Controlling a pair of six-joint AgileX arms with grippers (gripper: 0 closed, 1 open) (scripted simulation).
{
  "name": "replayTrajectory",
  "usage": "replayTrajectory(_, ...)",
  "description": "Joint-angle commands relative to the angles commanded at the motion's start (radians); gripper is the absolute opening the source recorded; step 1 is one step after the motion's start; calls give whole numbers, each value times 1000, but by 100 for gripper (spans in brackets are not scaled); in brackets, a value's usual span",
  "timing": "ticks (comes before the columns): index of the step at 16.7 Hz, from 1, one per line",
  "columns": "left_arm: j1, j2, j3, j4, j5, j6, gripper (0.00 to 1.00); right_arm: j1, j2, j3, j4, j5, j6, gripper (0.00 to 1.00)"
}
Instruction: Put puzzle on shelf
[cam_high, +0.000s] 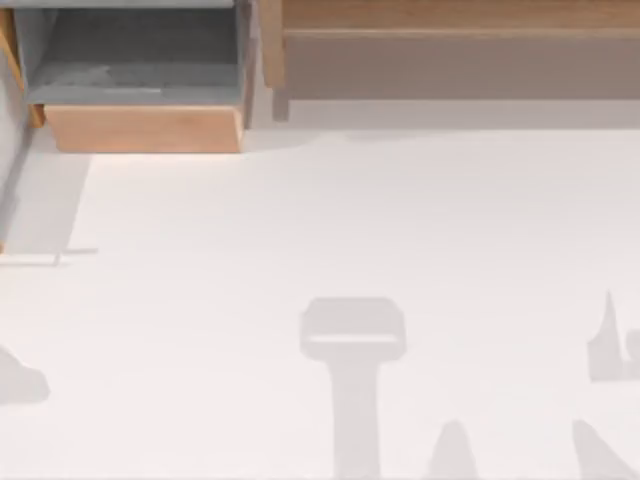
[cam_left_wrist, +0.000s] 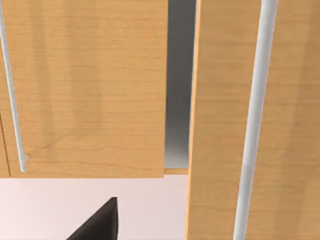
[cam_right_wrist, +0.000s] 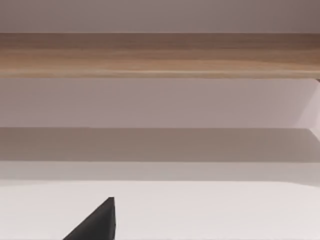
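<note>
Overhead, the shelf and open cabinet border a bare white table; I cannot tell either gripper's state.

Box left — shelf right

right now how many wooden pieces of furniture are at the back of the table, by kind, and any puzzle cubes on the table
Open wooden-fronted box with grey lining: 1
Long wooden shelf: 1
Puzzle cubes on the white table: 0
Total: 2 things, both along the table's far edge, box on the left, shelf on the right.
</note>
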Motion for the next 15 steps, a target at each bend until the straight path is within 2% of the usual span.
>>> replayTrajectory(4,11,2,19,-15,-18,0,100,0,0,0,0,0,0,100)
replayTrajectory(8,79,-13,131,-115,-108,-6,100,0,0,0,0,0,0,100)
replayTrajectory(12,137,-17,327,-332,-235,-42,100,0,0,0,0,0,0,100)
replayTrajectory(15,150,-4,515,-574,-333,-101,100,0,0,0,0,0,0,100)
